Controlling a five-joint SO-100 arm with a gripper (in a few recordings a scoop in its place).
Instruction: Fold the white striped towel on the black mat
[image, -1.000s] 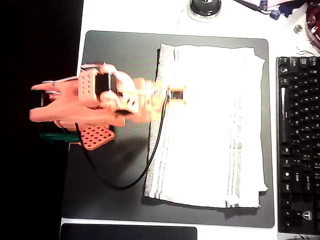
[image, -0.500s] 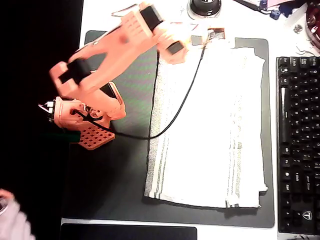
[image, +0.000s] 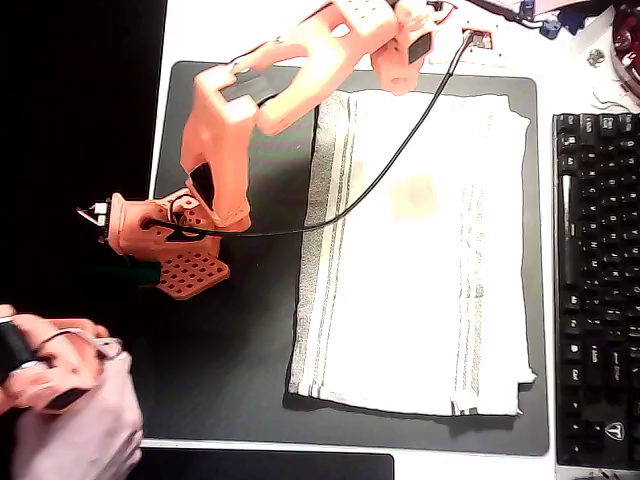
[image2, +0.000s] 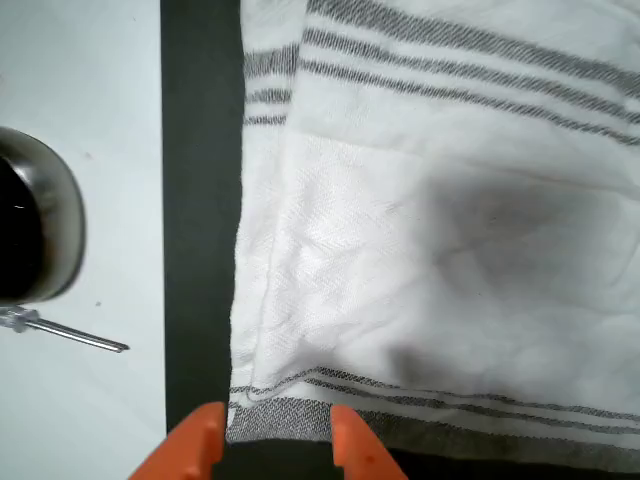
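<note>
An orange robot arm (image: 260, 90) reaches over the top edge of the black mat (image: 240, 350), its gripper (image2: 270, 440) spread apart above a corner of the white striped towel (image: 420, 250), which lies flat on the mat beside a black keyboard (image: 597, 290).

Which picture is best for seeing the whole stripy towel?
The overhead view: the white striped towel lies spread out there, all four edges visible on the black mat. The wrist view shows just one end, with grey stripes, near the gripper.
</note>
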